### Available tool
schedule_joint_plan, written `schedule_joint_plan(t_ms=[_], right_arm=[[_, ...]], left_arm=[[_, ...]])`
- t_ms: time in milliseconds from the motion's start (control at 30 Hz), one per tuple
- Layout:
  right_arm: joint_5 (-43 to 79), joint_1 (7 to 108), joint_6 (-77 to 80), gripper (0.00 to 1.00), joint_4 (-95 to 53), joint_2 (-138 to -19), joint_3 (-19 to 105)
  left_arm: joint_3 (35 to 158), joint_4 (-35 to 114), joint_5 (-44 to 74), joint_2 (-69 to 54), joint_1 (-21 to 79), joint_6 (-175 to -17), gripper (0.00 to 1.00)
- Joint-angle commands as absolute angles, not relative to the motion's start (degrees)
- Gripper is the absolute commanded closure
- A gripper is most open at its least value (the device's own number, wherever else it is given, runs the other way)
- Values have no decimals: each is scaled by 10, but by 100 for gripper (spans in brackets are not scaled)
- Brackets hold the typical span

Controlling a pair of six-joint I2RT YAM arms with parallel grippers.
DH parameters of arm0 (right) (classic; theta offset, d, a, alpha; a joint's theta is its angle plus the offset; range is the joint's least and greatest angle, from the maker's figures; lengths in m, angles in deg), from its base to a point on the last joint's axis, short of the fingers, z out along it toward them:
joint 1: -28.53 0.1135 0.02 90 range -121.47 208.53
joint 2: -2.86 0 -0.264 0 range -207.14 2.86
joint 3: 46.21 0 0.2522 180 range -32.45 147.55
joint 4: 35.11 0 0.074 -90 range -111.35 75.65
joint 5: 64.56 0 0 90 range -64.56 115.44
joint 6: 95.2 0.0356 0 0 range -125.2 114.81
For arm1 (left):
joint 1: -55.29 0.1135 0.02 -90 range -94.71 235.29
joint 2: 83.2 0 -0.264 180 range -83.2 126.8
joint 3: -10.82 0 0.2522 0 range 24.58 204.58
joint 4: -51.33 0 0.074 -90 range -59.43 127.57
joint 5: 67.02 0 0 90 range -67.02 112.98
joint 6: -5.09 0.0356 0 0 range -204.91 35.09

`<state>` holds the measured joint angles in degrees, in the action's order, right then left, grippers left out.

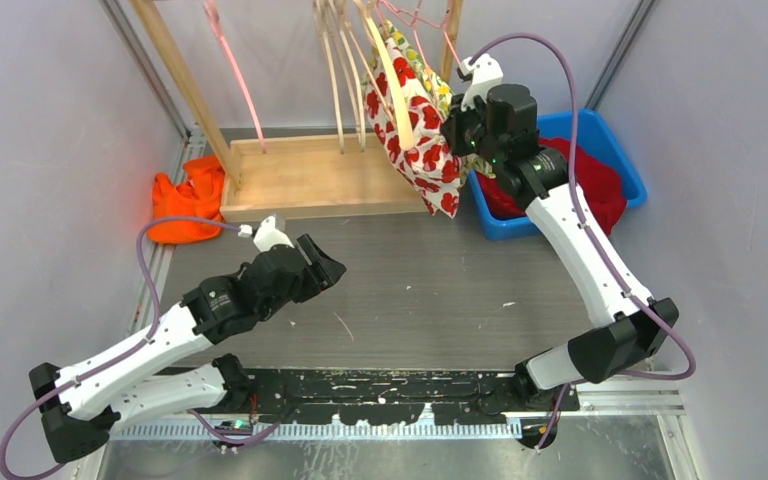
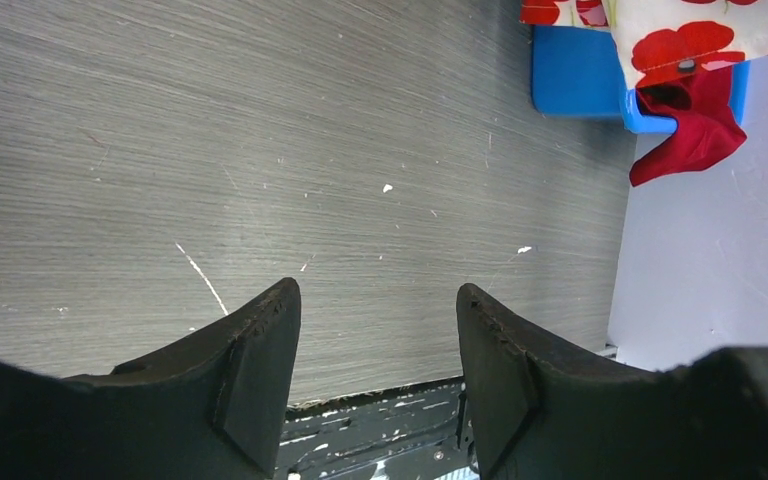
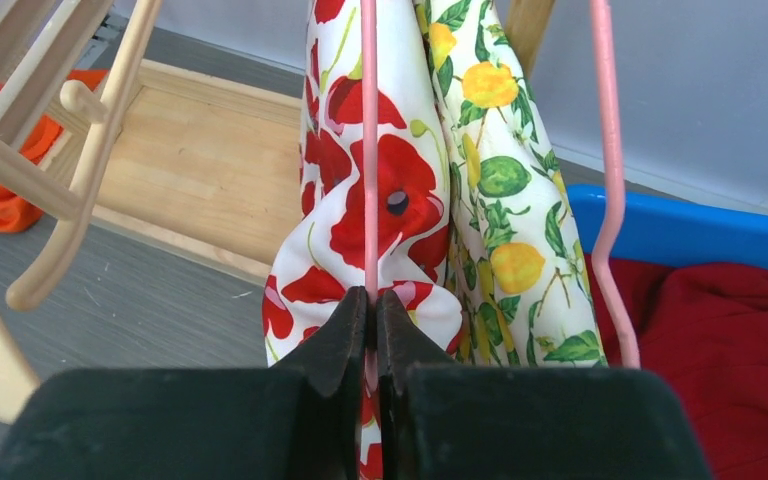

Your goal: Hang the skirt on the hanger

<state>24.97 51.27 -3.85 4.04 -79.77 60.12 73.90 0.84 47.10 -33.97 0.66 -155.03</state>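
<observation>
The grey table (image 1: 410, 290) is near, and the left gripper (image 2: 378, 300) hangs over it with its fingers spread. Farther back, the right gripper (image 3: 372, 300) pinches the pink hanger (image 3: 368, 150). The flowery skirt (image 3: 400, 205) hangs right behind it, beside the blue bin (image 1: 585, 125).

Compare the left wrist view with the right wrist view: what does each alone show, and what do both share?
Only the left wrist view: the left gripper, open and empty, and the black strip at the table's edge. Only the right wrist view: the right gripper shut on the pink hanger, the lemon-print fabric, wooden hangers, the orange cloth. Both: the poppy-print skirt, the blue bin, the red cloth, the grey table.
</observation>
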Motion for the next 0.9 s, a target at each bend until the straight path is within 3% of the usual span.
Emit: schedule_joint_plan(t_ms=[0,133,400,867], right_arm=[[258,511,-42,93,63,-784,640],[257,511,-37,99,109,-787,681],[234,512,-15,99,239,-810,805],[202,511,6,99,263,-799,861]], left_arm=[[737,40,468,-345,9,-1550,41],[734,42,468,-349,8,-1549,41],[733,53,455,-328,8,-1545,41],[737,63,447,-315,8,-1543,41]])
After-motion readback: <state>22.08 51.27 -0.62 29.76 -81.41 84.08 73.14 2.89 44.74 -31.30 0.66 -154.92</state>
